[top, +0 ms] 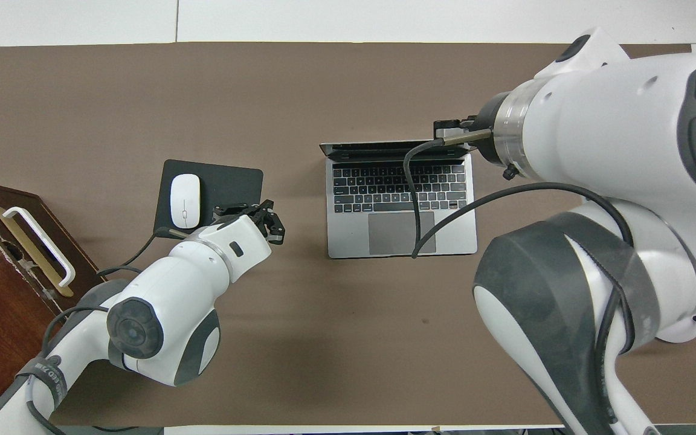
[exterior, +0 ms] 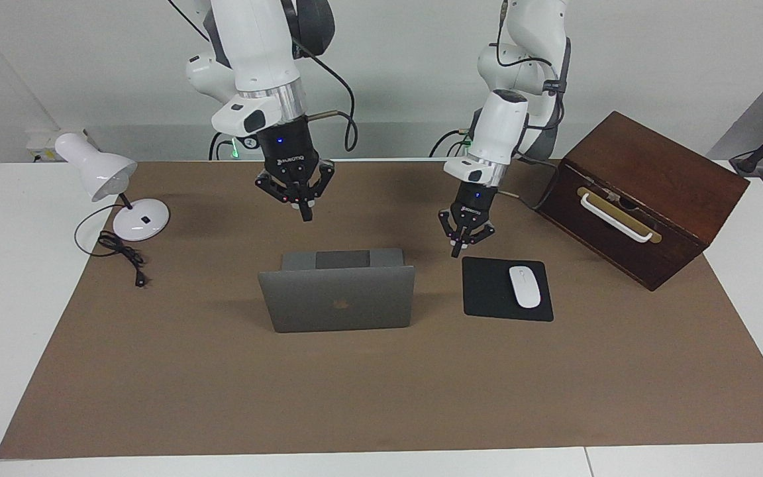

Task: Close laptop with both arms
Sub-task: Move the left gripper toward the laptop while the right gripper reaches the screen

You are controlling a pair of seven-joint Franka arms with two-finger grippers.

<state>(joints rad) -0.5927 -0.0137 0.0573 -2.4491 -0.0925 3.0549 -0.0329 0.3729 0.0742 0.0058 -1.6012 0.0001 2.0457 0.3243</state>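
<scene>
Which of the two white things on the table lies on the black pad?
The white mouse lies on the black mouse pad, beside the laptop. The white desk lamp stands apart, at the right arm's end of the table, with its cord beside it.

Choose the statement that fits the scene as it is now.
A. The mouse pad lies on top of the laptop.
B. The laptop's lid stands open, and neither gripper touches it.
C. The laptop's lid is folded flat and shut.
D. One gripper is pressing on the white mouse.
B: the laptop has its lid upright, with the left gripper and right gripper both in the air, clear of it.
</scene>
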